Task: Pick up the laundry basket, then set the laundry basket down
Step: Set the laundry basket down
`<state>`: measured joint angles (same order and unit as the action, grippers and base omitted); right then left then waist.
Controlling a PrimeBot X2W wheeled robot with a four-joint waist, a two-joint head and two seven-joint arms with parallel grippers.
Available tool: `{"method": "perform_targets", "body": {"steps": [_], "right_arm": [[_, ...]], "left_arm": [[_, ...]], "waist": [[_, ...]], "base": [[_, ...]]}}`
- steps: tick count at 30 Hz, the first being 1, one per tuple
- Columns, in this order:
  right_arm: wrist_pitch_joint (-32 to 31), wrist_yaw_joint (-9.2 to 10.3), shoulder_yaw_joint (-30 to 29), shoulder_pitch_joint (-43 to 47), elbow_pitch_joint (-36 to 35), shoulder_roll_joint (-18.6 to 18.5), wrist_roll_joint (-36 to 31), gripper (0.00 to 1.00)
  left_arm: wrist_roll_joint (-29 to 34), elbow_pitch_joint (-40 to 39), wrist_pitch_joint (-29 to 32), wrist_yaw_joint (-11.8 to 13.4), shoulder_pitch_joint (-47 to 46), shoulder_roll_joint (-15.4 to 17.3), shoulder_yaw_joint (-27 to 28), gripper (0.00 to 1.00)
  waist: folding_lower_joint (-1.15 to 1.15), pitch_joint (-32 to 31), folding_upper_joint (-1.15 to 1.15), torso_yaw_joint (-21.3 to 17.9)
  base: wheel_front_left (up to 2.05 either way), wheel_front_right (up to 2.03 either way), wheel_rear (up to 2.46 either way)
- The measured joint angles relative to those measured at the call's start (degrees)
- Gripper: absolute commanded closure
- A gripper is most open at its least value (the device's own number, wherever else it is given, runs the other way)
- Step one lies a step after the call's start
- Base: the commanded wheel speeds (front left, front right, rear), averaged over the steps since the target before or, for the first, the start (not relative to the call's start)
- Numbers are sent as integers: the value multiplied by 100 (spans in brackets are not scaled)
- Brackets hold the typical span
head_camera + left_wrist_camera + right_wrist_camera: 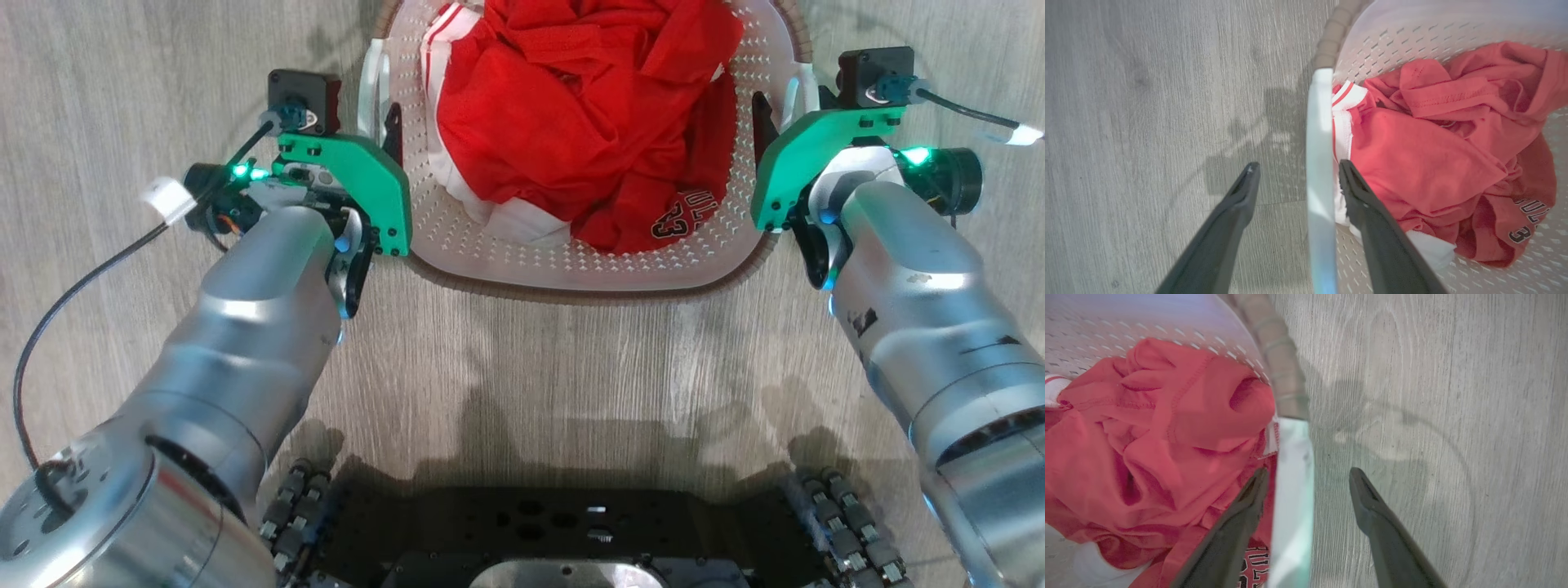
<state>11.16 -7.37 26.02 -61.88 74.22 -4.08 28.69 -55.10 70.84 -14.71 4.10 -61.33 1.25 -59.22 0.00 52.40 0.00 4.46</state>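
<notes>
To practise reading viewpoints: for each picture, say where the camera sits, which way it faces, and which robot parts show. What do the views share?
Head view: on the head, facing down at the floor; both forearms and dark base show.
Left wrist view: on the left wrist, looking down the open left pincer astride a white handle.
Right wrist view: likewise over the open right pincer, astride the other handle.
All share the laundry basket and its red clothes.

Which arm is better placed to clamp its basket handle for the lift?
Left, marginally. The left gripper and right gripper are both open, each straddling a white handle of the laundry basket. The left handle runs farther past that gripper than the right handle, a more central grip. Lifting needs both.
</notes>
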Motion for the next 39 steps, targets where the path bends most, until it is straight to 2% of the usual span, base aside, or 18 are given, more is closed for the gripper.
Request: {"method": "perform_targets", "body": {"steps": [13,22,26,30,35,39], "right_arm": [[96,0,-21,5,12,0,-107,0],[281,0,-20,13,-22,0,-107,0],[308,0,-81,55,-256,0,-180,0],[310,0,-460,289,-828,5,-542,0],[315,0,-1072,944,-1763,5,-1160,0],[315,0,-1354,1598,-2550,9,-1399,0]], "left_arm": [[-172,-54,0,54,47,3,-54,0],[223,-517,0,211,288,103,461,0],[623,-1063,0,325,603,307,1043,0],[1191,-1699,0,381,1067,503,1713,0],[1994,-2484,0,458,1814,580,2473,0],[2614,-3151,0,501,2460,592,3060,0]], "waist": [[0,-417,0,-14],[0,-934,0,-58],[0,-1272,0,-107],[0,-1630,0,-184],[0,-2121,0,-259],[0,-2533,0,-305]], "base": [[0,0,0],[0,0,0],[0,0,0],[0,0,0],[0,0,0],[0,0,0]]}}
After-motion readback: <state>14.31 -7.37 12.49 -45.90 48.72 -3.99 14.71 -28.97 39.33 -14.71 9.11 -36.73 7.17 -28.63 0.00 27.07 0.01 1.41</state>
